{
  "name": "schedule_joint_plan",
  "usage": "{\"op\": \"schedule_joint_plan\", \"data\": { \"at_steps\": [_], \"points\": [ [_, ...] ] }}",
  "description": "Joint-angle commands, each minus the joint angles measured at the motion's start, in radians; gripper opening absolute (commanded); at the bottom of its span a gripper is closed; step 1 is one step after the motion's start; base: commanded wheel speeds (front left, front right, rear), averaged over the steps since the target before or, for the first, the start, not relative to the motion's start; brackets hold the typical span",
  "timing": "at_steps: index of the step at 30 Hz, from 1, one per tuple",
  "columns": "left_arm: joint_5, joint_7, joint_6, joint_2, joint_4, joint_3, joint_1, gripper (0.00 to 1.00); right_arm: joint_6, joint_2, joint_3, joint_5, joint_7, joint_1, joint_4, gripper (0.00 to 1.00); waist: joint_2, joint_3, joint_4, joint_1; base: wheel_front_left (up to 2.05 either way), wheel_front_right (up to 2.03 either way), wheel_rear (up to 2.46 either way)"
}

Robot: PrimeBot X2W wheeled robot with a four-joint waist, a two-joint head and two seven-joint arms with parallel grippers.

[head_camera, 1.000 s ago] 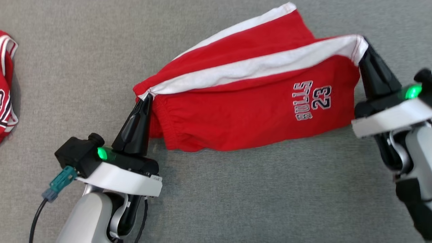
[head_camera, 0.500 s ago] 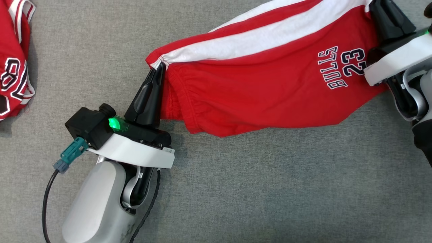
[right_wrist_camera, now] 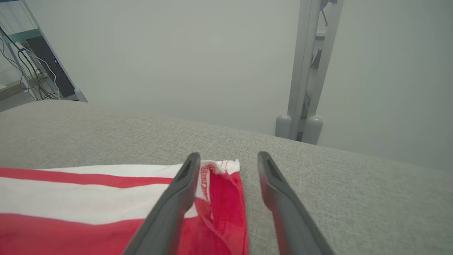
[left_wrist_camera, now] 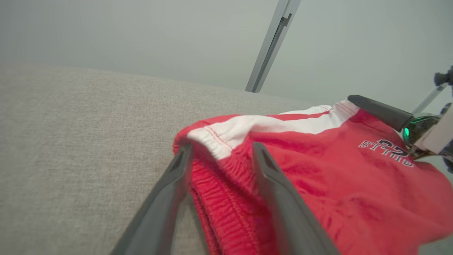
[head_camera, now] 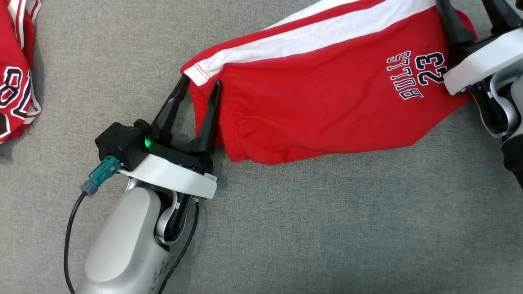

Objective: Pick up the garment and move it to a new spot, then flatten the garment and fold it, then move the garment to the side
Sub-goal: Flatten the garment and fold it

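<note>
The garment [head_camera: 327, 94] is a pair of red shorts with a white side stripe and a "BULLS 23" print, lying stretched out on the grey cloth surface [head_camera: 327, 224]. My left gripper [head_camera: 201, 81] stands open at its left end, one finger on each side of the elastic waistband corner [left_wrist_camera: 216, 141]. My right gripper [head_camera: 468, 12] is open at the right end, its fingertips cut off by the top edge. In the right wrist view the right gripper [right_wrist_camera: 228, 156] straddles the loose hem corner [right_wrist_camera: 219, 184]. Neither gripper pinches the cloth.
A second red jersey [head_camera: 16, 69] with white trim lies crumpled at the far left edge. The grey surface stretches wide in front of the shorts. A metal post [right_wrist_camera: 304, 71] and a pale wall stand beyond the far edge.
Both grippers have gone from shut on the shorts' corners to open, letting go. The shorts now rest slack on the surface. The head view shifted earlier on.
</note>
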Motion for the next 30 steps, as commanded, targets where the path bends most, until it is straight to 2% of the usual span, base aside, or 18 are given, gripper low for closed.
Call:
{"op": "schedule_joint_plan", "data": {
  "at_steps": [1,8,12,17,30],
  "points": [
    [0.015,-0.006,0.006,0.011,0.007,0.003,-0.012,1.0,0.0,0.0,-0.007,-0.006,-0.005,0.025,-0.003,1.0,0.0,-0.008,-0.004,0.0,0.0,0.0,0.0],
    [0.078,-0.014,0.059,0.017,-0.025,0.043,0.04,1.0,0.0,0.026,-0.153,-0.085,-0.004,0.139,-0.092,1.0,0.0,-0.055,-0.031,0.0,0.0,0.0,0.0],
    [0.116,-0.014,0.09,0.016,-0.068,0.086,0.08,1.0,0.0,0.062,-0.261,-0.144,-0.005,0.223,-0.176,1.0,0.0,-0.08,-0.049,0.0,0.0,0.0,0.0],
    [0.159,-0.012,0.112,0.02,-0.104,0.133,0.116,1.0,0.0,0.104,-0.347,-0.208,-0.003,0.34,-0.26,1.0,0.0,-0.124,-0.07,0.0,0.0,0.0,0.0],
    [0.188,-0.013,0.119,0.054,-0.078,0.207,0.241,1.0,0.0,0.187,-0.45,-0.297,-0.003,0.613,-0.357,1.0,0.0,-0.24,-0.12,0.0,0.0,0.0,0.0]
  ]
}}
